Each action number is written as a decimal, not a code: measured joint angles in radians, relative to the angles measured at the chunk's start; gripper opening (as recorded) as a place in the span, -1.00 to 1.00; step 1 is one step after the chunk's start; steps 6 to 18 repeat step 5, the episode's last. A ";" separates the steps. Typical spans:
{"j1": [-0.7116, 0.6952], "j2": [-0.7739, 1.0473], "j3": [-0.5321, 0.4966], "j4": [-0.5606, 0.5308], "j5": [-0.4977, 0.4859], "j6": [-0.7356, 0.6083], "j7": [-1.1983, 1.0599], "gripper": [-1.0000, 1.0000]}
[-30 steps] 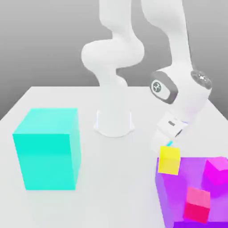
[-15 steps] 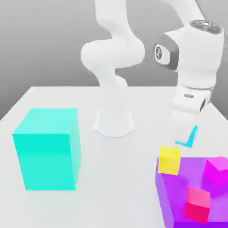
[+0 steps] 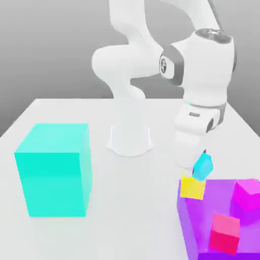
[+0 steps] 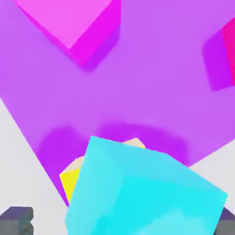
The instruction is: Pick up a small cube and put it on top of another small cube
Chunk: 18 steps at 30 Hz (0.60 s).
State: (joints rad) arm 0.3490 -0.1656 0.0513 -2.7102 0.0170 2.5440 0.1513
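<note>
One small cube (image 3: 203,166) above yellow cube (image 3: 192,187)

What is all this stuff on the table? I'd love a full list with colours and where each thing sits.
small cyan cube: 1, cyan-blue, tilted, held just above the yellow cube
yellow cube: 1, bright yellow, on the purple block's far left corner
purple block: 1, purple, at the exterior view's lower right
magenta cube: 1, magenta, on the purple block, at its far right
pink-red cube: 1, pink-red, on the purple block, nearer the camera
turquoise block: 1, large, turquoise, on the table at the exterior view's left
table: 1, pale grey
gripper: 1, white arm's end, holding the cyan cube
</note>
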 joint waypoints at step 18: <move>0.002 -0.116 -0.003 0.039 0.003 -0.155 -0.003 1.00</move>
